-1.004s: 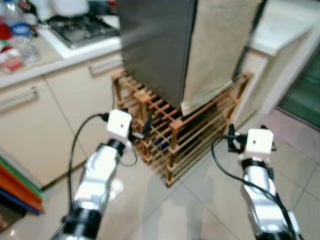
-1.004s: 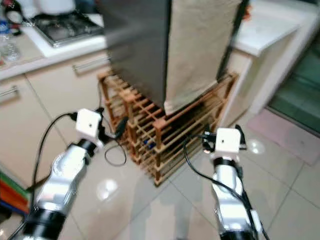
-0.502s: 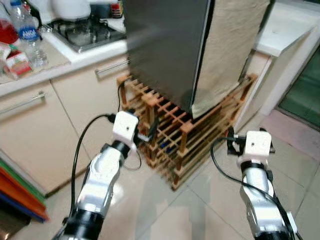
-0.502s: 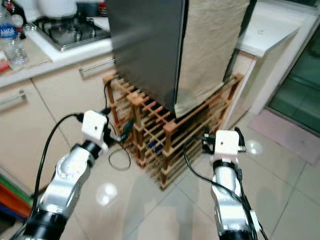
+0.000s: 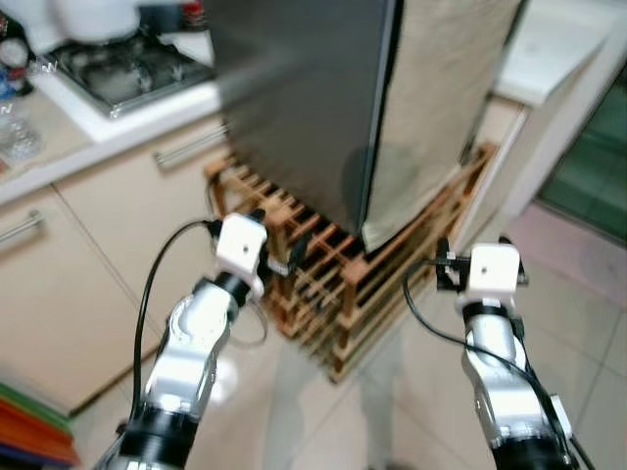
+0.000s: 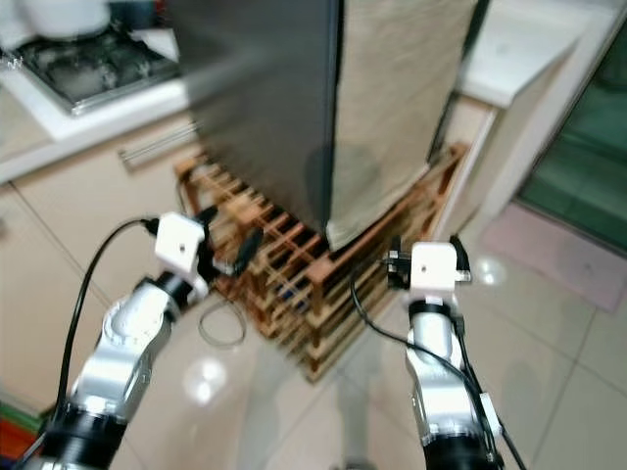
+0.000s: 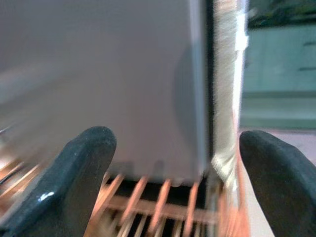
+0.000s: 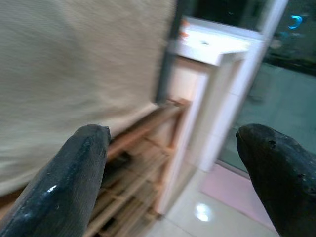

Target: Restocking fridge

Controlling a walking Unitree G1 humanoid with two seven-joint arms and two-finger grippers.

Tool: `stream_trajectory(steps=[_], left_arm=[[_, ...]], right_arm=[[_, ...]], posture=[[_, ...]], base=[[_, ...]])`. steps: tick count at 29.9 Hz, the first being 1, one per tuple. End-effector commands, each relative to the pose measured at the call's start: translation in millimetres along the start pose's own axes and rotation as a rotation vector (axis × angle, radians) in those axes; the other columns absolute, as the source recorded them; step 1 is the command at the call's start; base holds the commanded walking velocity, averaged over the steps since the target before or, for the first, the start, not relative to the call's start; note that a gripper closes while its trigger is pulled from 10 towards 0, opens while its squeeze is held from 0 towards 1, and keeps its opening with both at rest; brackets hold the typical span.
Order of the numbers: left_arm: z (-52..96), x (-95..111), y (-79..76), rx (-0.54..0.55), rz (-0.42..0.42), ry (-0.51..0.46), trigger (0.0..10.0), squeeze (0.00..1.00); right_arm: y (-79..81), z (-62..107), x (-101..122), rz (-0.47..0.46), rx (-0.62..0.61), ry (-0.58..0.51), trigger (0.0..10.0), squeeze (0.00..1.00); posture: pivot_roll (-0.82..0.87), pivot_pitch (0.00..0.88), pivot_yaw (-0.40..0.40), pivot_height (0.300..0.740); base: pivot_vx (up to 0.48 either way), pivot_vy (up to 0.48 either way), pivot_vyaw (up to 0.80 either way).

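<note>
Nearest, both arms are raised over the tiled floor (image 5: 392,392). The left gripper (image 7: 168,163) has its jaws released, wide apart and empty, and so does the right gripper (image 8: 173,163). Just beyond them a wooden rack (image 5: 343,284) sits on the floor, and the fridge (image 5: 304,108) stands on it, door shut. A beige cloth (image 5: 441,98) hangs down the fridge's right face. Left of it are cabinets (image 5: 88,245) and a tabletop (image 5: 59,147) with a hob (image 5: 118,64).

The risk I see: the views are blurred, so the robot seems to be moving, and a gripper could strike the rack or snag the cloth and jolt the raised fridge.

The fridge stands upright, long axis vertical, one corner edge towards the robot; which face is the door I cannot tell.
</note>
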State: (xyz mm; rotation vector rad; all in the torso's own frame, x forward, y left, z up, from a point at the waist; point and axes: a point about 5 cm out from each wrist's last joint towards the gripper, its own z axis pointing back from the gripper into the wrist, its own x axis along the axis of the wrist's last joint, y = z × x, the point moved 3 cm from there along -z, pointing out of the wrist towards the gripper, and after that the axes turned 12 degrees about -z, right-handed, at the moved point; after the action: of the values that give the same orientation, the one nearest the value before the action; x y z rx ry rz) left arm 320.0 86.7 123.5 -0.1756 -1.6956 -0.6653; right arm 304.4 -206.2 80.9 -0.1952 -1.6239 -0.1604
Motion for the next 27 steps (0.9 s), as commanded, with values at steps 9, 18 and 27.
stream_trajectory(steps=[9, 18, 27], left_arm=[[-2.0, 10, 11.7, -0.007, -0.058, -0.033, 10.0, 0.00], [-33.3, 25, -21.4, -0.192, 0.013, -0.056, 10.0, 0.00], [-73.9, 57, -39.9, -0.292, 0.010, -0.113, 10.0, 0.00]], right_arm=[[5.1, -1.4, -1, -0.011, 0.010, -0.003, 10.0, 0.00], [4.3, 5.2, -5, -0.014, 0.025, 0.014, 10.0, 0.00], [-0.3, 26.4, -20, -0.056, 0.102, 0.084, 10.0, 0.00]], posture=[[-0.04, 0.000, 0.022, 0.730], [-0.05, 0.000, 0.014, 0.730], [-0.11, 0.000, 0.052, 0.730]], base=[[0.041, -0.034, 0.00], [0.000, 0.000, 0.00], [0.000, 0.000, 0.00]])
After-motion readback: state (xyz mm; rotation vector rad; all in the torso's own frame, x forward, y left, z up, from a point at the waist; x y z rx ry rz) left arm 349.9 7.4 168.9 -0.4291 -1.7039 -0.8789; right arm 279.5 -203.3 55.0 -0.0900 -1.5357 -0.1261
